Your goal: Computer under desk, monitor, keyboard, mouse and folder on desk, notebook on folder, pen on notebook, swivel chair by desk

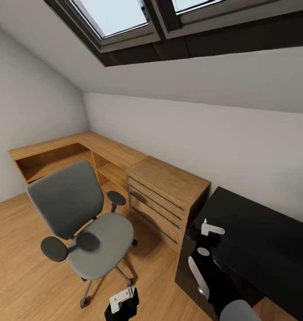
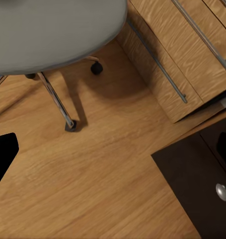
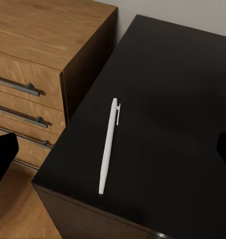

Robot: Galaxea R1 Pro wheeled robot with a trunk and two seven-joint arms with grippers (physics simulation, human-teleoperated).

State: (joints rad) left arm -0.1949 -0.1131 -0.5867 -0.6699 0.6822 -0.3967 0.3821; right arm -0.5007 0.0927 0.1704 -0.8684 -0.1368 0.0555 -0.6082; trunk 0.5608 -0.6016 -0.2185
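Right pincer (image 1: 205, 238) hovers over the black desk (image 1: 263, 240), spread wide, empty; white pen (image 3: 109, 144) lies flat on the desk below. Left pincer (image 1: 122, 305) low over floor beside the swivel chair (image 1: 80, 218), grip unclear

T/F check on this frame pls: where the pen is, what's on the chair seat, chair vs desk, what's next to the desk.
1. The pen lies flat on the desk, near its edge. True.
2. A blue folder lies on the chair seat. False: the grey seat is bare in the head view.
3. The wooden drawer chest stands right beside the desk. True.
4. The right gripper is shut on the pen. False: the pen lies by itself on the desk, with the right gripper's dark fingertips at the edges of the right wrist view, apart from it.
5. The chair is tucked under the desk. False: it stands on the wooden floor in front of the chest, away from the desk.
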